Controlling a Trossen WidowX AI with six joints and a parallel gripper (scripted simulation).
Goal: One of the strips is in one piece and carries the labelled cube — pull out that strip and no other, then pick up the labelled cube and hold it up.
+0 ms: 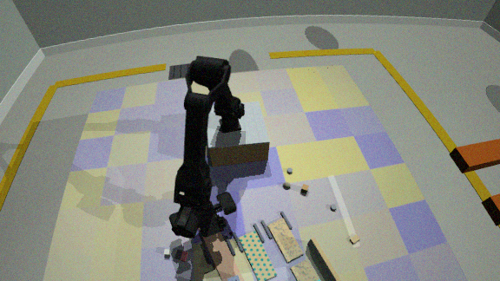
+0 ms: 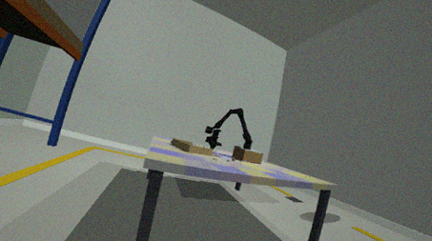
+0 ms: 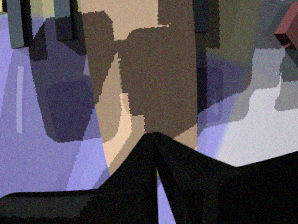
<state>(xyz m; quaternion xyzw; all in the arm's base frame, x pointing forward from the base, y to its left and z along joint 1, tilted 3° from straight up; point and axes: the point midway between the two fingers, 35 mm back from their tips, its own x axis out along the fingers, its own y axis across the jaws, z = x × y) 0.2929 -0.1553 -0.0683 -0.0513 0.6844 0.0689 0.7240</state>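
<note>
My gripper (image 3: 151, 140) (image 2: 212, 147) is shut and empty, its tips low over the near end of a plain pinkish-tan strip (image 1: 223, 257) (image 3: 135, 12); whether they touch it I cannot tell. A teal-dotted strip (image 1: 257, 256) lies to its right in the top view. Beyond that, a mottled tan strip shows as two pieces, one (image 1: 284, 238) apart from the other (image 1: 304, 271). A bluish patch (image 1: 233, 278) shows at the bottom frame edge by the plain strip. No label is readable, so I cannot tell which cube is the labelled one.
Dark rails (image 1: 266, 230) (image 3: 64, 20) flank the strips. A dark upright wall (image 1: 320, 260) stands right of them. A red block (image 1: 184, 256) (image 3: 288, 27) and a white block (image 1: 167, 253) lie left. A large box (image 1: 239, 153) (image 2: 248, 155) stands behind; small pieces lie right.
</note>
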